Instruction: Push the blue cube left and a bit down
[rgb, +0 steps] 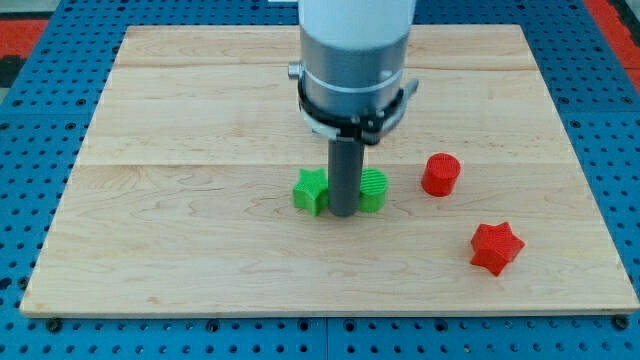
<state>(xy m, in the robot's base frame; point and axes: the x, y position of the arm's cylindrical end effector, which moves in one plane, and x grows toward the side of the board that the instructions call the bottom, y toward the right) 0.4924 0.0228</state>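
Note:
No blue cube shows in the camera view; the arm's body may hide it. My tip stands on the wooden board near its middle. It sits between a green star block on its left and a green ribbed round block on its right, close to both. The rod covers part of each green block.
A red cylinder stands to the right of the green blocks. A red star block lies lower right, near the board's right edge. The board rests on a blue pegboard surface.

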